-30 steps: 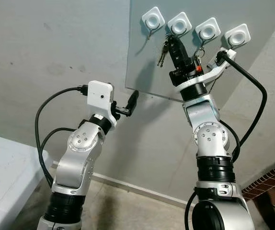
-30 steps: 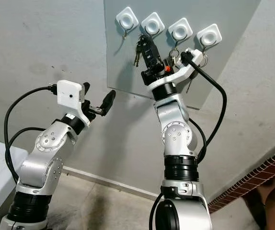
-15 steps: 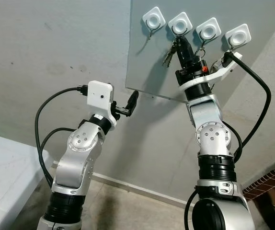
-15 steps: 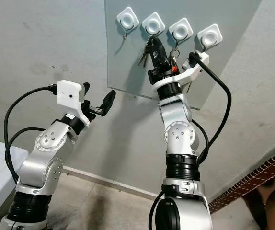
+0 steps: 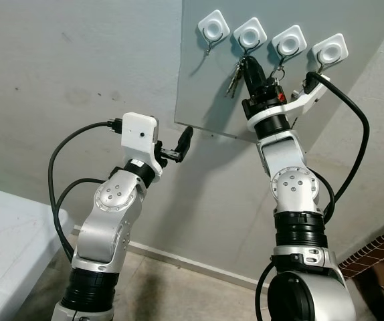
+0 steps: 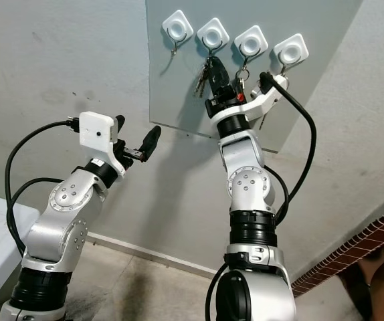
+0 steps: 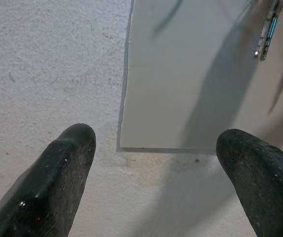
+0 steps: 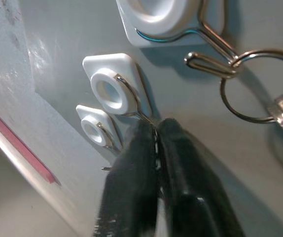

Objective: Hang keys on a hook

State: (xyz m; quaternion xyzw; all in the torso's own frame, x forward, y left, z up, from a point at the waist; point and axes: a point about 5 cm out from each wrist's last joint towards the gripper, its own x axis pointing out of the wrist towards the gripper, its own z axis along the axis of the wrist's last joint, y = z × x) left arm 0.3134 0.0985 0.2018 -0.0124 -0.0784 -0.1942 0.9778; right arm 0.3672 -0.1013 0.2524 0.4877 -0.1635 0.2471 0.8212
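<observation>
While the left tool (image 5: 185, 140) is idling open, the right tool (image 5: 251, 67), pinching the keys (image 5: 235, 75), is now lowering them onto the second hook (image 5: 250, 35).

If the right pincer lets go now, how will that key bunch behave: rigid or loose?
Probably loose: the key bunch dangles in separate blades below the right pincer, so it should swing. Its thin ring looks apt to slip off the small wire hook.

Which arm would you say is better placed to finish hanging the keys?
The right: its pincer is shut on the keys just under the second hook. The left pincer is open, low by the panel's corner.
</observation>
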